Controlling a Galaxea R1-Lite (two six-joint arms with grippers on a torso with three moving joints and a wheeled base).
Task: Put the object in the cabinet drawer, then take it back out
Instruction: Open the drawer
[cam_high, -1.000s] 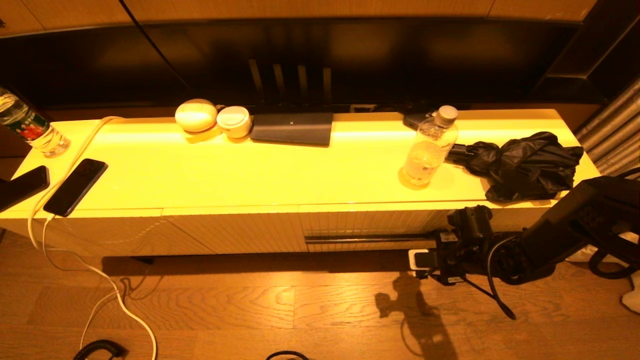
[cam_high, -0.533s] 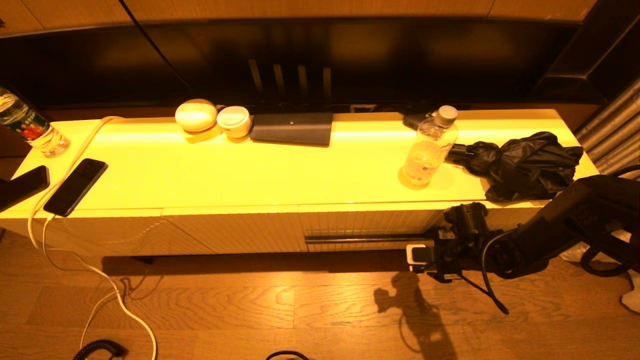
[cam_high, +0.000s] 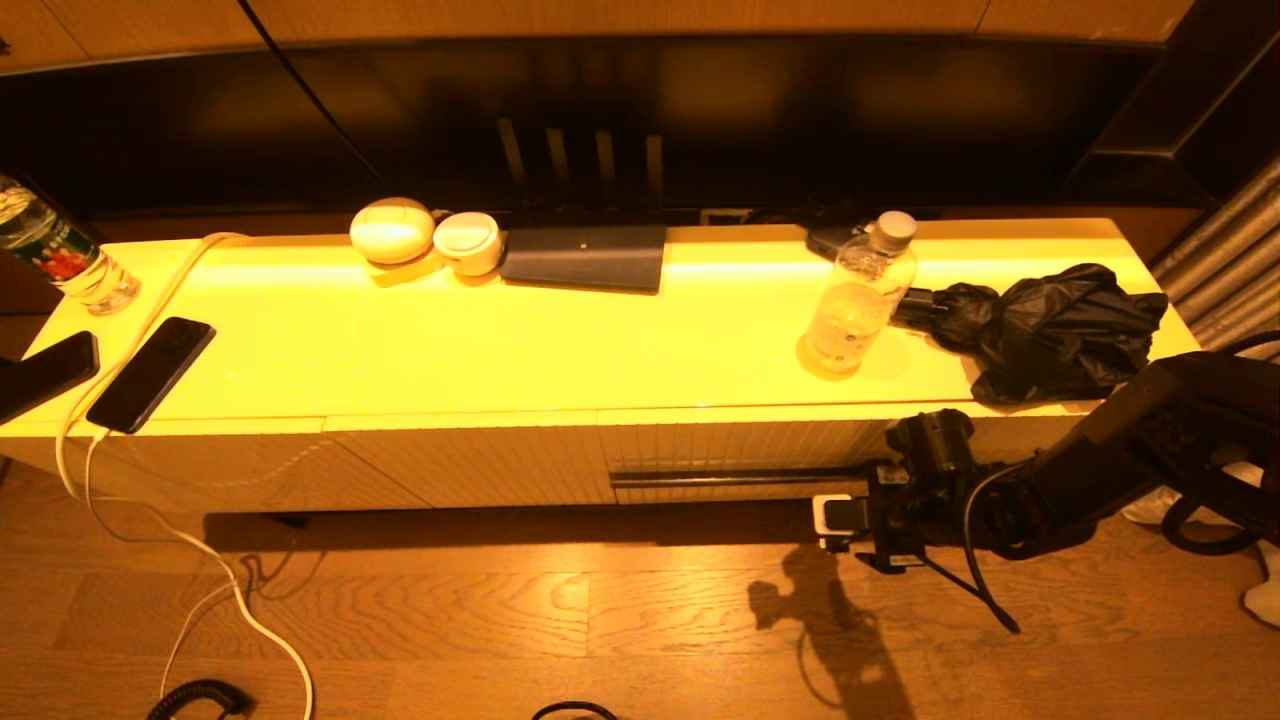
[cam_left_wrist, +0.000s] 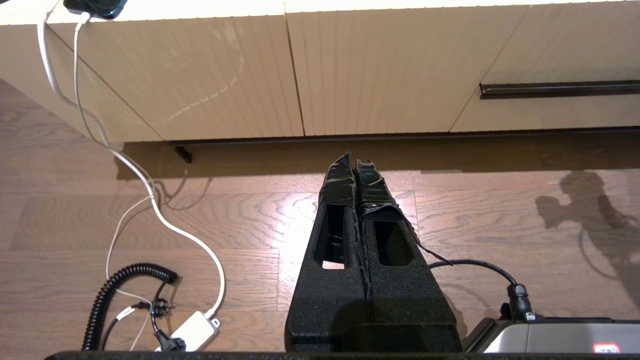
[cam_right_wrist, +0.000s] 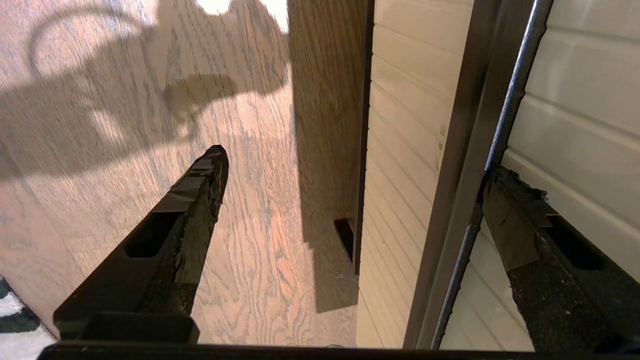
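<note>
So your right gripper (cam_right_wrist: 350, 175) is nudging closer, fingers (cam_right_wrist: 192, 192) spread wide, one touching the cabinet drawer (cam_high: 740, 445) handle strip (cam_right_wrist: 470, 190), ready to pull.

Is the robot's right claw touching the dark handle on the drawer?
Touching. In the right wrist view, one fingertip of the open right gripper presses against the cabinet drawer's dark handle strip; the other hangs over the floor.

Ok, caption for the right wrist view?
Open right gripper at the closed drawer, one finger against its dark handle strip.
</note>
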